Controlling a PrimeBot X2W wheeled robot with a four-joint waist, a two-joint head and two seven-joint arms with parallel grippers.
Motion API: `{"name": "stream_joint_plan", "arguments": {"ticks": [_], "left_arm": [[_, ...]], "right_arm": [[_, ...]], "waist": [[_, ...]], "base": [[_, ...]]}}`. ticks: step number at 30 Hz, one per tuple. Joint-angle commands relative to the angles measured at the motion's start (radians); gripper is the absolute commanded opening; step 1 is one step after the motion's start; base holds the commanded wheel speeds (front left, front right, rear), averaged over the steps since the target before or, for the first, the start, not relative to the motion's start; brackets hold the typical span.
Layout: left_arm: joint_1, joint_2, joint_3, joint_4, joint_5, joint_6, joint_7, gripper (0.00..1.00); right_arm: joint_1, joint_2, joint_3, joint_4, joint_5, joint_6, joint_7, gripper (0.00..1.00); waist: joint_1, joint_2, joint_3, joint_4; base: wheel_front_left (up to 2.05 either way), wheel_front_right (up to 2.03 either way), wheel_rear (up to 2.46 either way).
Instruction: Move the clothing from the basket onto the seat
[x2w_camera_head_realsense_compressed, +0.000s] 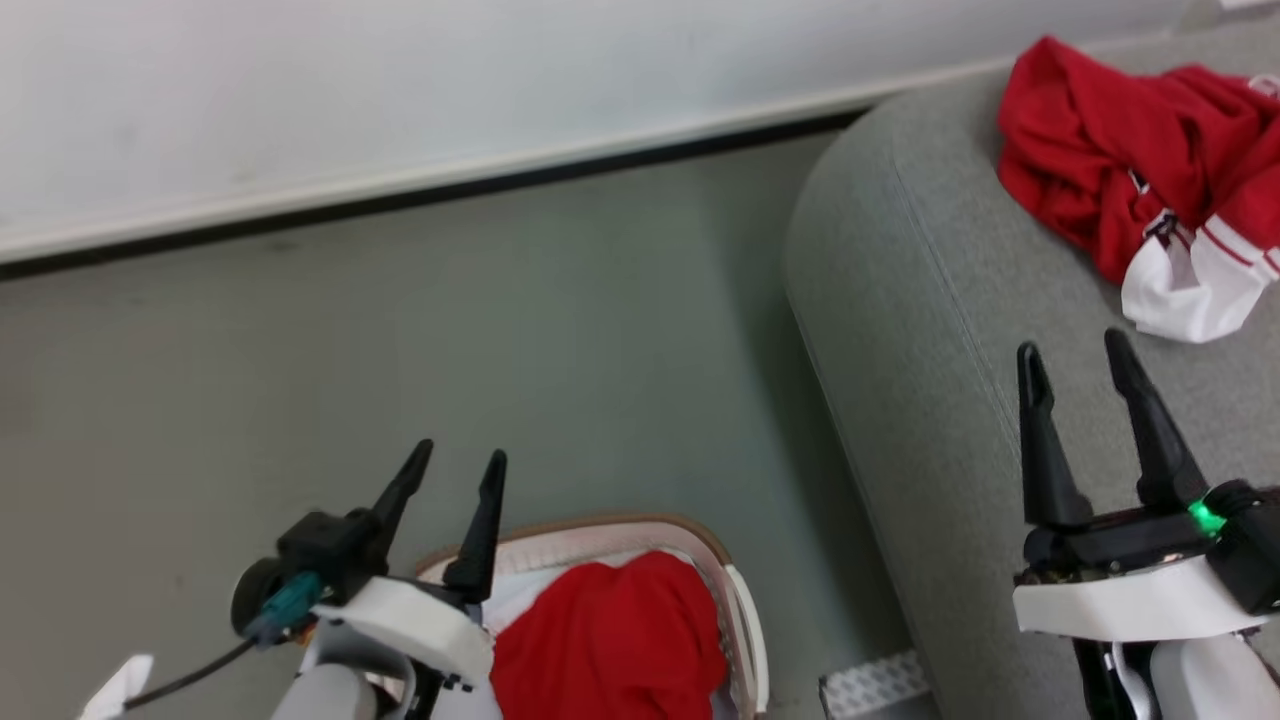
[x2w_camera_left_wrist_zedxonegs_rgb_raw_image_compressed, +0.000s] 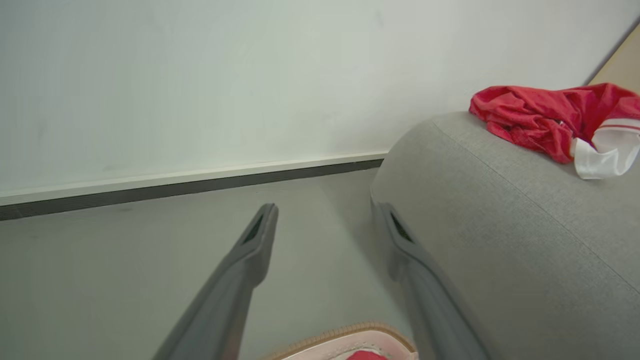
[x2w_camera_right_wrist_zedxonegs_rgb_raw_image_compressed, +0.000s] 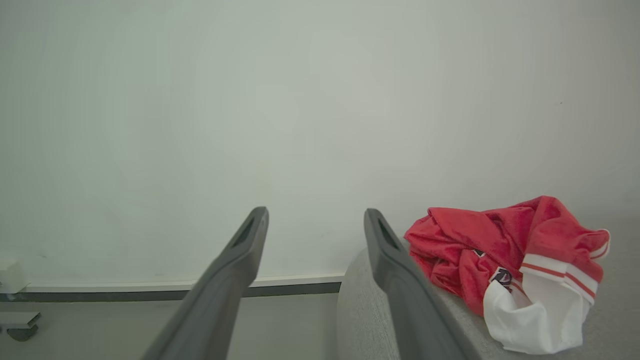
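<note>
A red garment with a white sleeve and striped cuff (x2w_camera_head_realsense_compressed: 1140, 170) (x2w_camera_left_wrist_zedxonegs_rgb_raw_image_compressed: 550, 120) (x2w_camera_right_wrist_zedxonegs_rgb_raw_image_compressed: 510, 260) lies crumpled on the grey seat (x2w_camera_head_realsense_compressed: 950, 350) (x2w_camera_left_wrist_zedxonegs_rgb_raw_image_compressed: 500, 225) (x2w_camera_right_wrist_zedxonegs_rgb_raw_image_compressed: 360, 310) at the upper right. Another red piece of clothing (x2w_camera_head_realsense_compressed: 610, 640) (x2w_camera_left_wrist_zedxonegs_rgb_raw_image_compressed: 365, 356) lies in the white basket (x2w_camera_head_realsense_compressed: 745, 620) (x2w_camera_left_wrist_zedxonegs_rgb_raw_image_compressed: 350, 337) on the floor at the bottom centre. My left gripper (x2w_camera_head_realsense_compressed: 460, 465) (x2w_camera_left_wrist_zedxonegs_rgb_raw_image_compressed: 325, 212) stands open just left of and above the basket's far rim, holding nothing. My right gripper (x2w_camera_head_realsense_compressed: 1075, 350) (x2w_camera_right_wrist_zedxonegs_rgb_raw_image_compressed: 315, 215) hovers open over the seat, short of the garment, empty.
Grey floor (x2w_camera_head_realsense_compressed: 400, 350) runs from the basket to a white wall with a dark skirting strip (x2w_camera_head_realsense_compressed: 400, 195). A textured metal plate (x2w_camera_head_realsense_compressed: 875, 685) lies at the seat's foot by the basket. A small castor (x2w_camera_right_wrist_zedxonegs_rgb_raw_image_compressed: 20, 332) shows at the wall's left end.
</note>
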Motion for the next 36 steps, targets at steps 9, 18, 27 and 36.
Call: {"name": "stream_joint_plan", "arguments": {"ticks": [9, 18, 27, 36], "left_arm": [[-0.112, 0.048, -0.126, 0.149, 0.064, -0.022, 0.090, 1.00], [-0.239, 0.062, -0.272, 0.336, 0.065, -0.030, 0.167, 1.00], [-0.352, 0.107, -0.497, 0.466, -0.056, -0.029, 0.222, 1.00], [-0.474, 0.142, -0.673, 0.566, -0.139, -0.029, 0.244, 1.00]], "right_arm": [[-0.082, 0.011, -0.042, -0.087, -0.018, -0.002, -0.003, 1.00], [-0.129, 0.018, -0.097, -0.165, -0.029, -0.002, -0.003, 1.00], [-0.169, 0.021, -0.146, -0.237, 0.007, -0.002, -0.003, 1.00], [-0.199, 0.022, -0.118, -0.261, 0.049, -0.002, -0.003, 1.00]], "waist": [[-0.0001, -0.0001, 0.199, -0.081], [-0.0001, -0.0001, 0.321, -0.104], [-0.0001, -0.0001, 0.434, -0.143], [-0.0001, -0.0001, 0.541, -0.184]], "base": [[0.00, 0.00, 0.00], [0.00, 0.00, 0.00], [0.00, 0.00, 0.00], [0.00, 0.00, 0.00]]}}
